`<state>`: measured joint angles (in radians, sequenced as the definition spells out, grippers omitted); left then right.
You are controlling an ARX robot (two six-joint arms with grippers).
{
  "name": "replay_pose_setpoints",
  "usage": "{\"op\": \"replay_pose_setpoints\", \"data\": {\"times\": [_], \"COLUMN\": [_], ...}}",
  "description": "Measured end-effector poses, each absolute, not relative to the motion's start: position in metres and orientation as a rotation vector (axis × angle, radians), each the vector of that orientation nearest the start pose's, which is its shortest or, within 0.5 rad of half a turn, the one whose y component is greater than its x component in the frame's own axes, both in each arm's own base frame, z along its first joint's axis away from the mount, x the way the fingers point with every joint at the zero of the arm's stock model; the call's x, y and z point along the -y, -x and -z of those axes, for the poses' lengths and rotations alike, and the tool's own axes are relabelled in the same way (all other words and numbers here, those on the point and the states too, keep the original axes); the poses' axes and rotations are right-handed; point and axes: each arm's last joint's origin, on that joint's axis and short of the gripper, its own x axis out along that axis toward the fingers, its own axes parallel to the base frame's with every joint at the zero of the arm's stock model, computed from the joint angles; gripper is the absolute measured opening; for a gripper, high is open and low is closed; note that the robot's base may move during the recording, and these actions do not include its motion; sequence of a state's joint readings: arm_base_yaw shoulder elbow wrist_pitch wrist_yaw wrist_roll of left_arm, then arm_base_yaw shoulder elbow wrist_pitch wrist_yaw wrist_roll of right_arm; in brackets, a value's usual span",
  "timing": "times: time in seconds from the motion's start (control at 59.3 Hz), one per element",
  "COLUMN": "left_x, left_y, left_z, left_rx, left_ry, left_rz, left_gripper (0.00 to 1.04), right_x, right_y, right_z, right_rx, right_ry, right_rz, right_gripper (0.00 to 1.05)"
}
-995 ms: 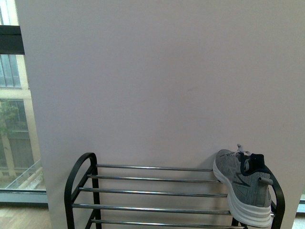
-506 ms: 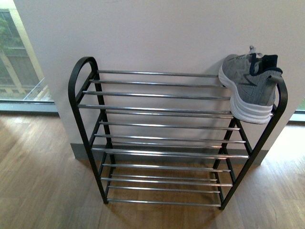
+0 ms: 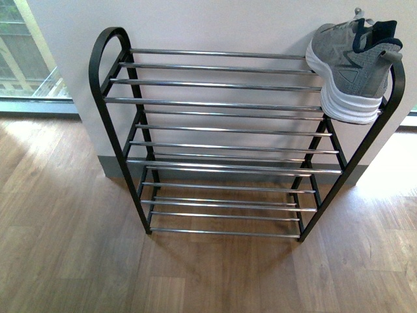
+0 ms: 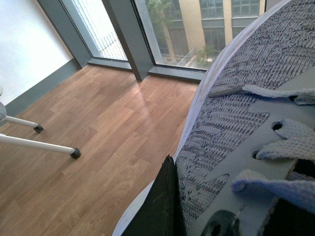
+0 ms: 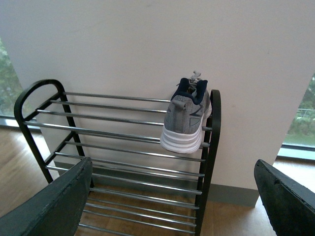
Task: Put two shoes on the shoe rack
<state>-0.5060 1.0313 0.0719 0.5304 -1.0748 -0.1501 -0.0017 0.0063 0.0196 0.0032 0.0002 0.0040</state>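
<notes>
Up on the top shelf of the shoe rack (image 3: 215,85), hard at its right end: 1 grey sneaker (image 3: 352,65), toe to the white wall (image 3: 215,23), heel hanging out past the front bar. Lies across the thin chrome bars rather than along them, presumably to span several with the sole and avoid slipping through. Sits close to the black side frame, leaving the wide left stretch of that shelf free for a partner. Counts, by the look of it, as half the job.

Close under the left wrist camera: the second sneaker (image 4: 236,118), knit upper and laces filling most of the view, wooden floor (image 4: 74,162) well below. Appears clamped in the left gripper (image 4: 226,216), with 1 black finger (image 4: 160,206) pressed flat against the shoe's side near the lace holes and the other finger hard to make out. Seems gripped at the upper, leaving the sole free to land on the bars.

Over on the other side: the right gripper (image 5: 172,169) spread wide, 2 dark fingers (image 5: 54,201) well apart, nothing between them. Faces the rack from well back, likely to keep out of the left arm's path.

Next, probably: carry the held shoe to the top shelf, just beside the first, toe to the wall. Risks catching a bar with the sole's edge, or nudging that overhanging heel.
</notes>
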Motion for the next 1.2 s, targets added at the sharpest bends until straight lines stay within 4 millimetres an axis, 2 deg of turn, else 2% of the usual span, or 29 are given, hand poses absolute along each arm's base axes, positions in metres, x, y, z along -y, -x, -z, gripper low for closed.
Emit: {"op": "replay_pose_setpoints", "data": {"times": [1.197], "left_x": [0.0497], "left_y": [-0.1421], "left_z": [-0.1298], "left_rx": [-0.263], "left_ry": [-0.164], "left_rz": [-0.576], "left_gripper": [0.02], "right_x": [0.0002], "right_y": [-0.0968], "right_z": [-0.1701], "right_rx": [0.017], "right_ry": [-0.004], "right_rz": [0.004], "right_gripper": [0.95]}}
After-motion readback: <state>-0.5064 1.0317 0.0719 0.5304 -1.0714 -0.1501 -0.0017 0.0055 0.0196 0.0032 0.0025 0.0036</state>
